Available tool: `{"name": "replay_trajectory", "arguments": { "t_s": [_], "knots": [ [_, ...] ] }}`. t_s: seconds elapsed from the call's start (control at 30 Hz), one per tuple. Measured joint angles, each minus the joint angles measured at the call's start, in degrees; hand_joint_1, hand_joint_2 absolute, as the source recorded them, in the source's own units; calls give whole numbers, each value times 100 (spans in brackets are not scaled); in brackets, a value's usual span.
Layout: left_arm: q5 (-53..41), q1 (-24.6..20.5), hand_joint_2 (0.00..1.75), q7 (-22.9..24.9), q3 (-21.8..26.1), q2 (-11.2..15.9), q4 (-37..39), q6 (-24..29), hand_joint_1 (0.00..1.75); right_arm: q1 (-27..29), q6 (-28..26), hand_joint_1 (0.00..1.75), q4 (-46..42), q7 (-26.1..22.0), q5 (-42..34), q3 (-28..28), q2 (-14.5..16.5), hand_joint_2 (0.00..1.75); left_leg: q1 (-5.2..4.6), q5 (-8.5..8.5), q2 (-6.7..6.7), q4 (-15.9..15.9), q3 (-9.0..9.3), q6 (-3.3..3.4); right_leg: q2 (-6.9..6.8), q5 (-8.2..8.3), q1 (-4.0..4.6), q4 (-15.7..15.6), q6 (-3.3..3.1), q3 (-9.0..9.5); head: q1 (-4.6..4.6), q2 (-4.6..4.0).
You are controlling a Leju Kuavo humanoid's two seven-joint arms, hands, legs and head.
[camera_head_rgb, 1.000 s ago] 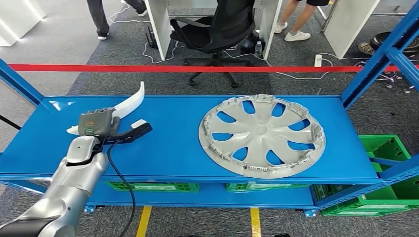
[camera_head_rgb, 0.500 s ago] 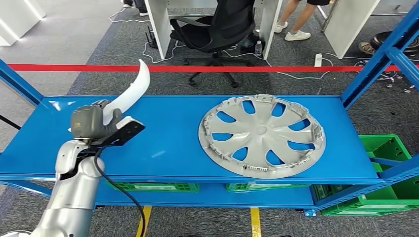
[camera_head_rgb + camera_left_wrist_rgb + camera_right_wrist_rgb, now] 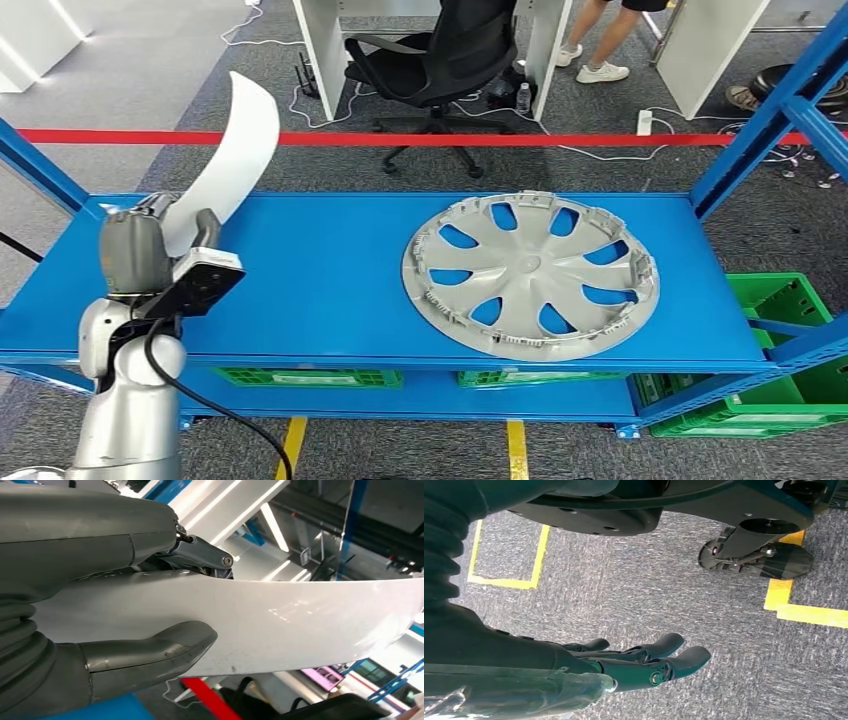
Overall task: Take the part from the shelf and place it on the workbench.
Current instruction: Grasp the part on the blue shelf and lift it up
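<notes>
A blue metal shelf [image 3: 340, 300] spans the head view, its deck carried by blue uprights at both sides, with green crates [image 3: 790, 345] on the level below and at the right. Behind it a red tape barrier [image 3: 400, 138] runs across grey carpet, and beyond that stand a black office chair [image 3: 440, 55], white desk legs, loose cables and the legs of people at the top edge. On the floor in front of the shelf lie yellow tape lines [image 3: 515, 450]. A grey wheel cover [image 3: 530, 275] lies flat on the right half of the shelf deck. At the left, the left hand [image 3: 135, 250] grips the white curved part [image 3: 235, 150] by its lower end and holds it raised clear of the deck, the free end arching up past the shelf's back edge. In the left wrist view the thumb [image 3: 150, 652] presses one face of the part and the darker fingers close over the other; the gripped end is hidden by the hand. The right hand [image 3: 644, 662] hangs over the carpet, fingers loosely extended and apart, holding nothing.
</notes>
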Motion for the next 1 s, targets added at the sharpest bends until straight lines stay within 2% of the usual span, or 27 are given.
{"name": "replay_trajectory", "arguments": {
  "t_s": [0.33,0.77,1.0],
  "knots": [
    [93,240,175,-23,-123,-108,-496,0,175,-2,-2,0,0,15,3,-10,0,175,0,0,0,0,0,0,-1,0,0,0,0,0,-1,0],
    [270,291,175,-25,-126,-207,-624,9,175,-5,-20,0,0,13,35,-50,0,175,0,1,0,0,0,2,-2,0,0,0,1,2,1,0],
    [275,290,175,-25,-127,-226,-650,-11,175,-6,-21,0,0,2,49,-55,0,175,-16,-24,-1,9,-1,33,-2,-4,-20,-2,12,6,-1,0]
  ]
}}
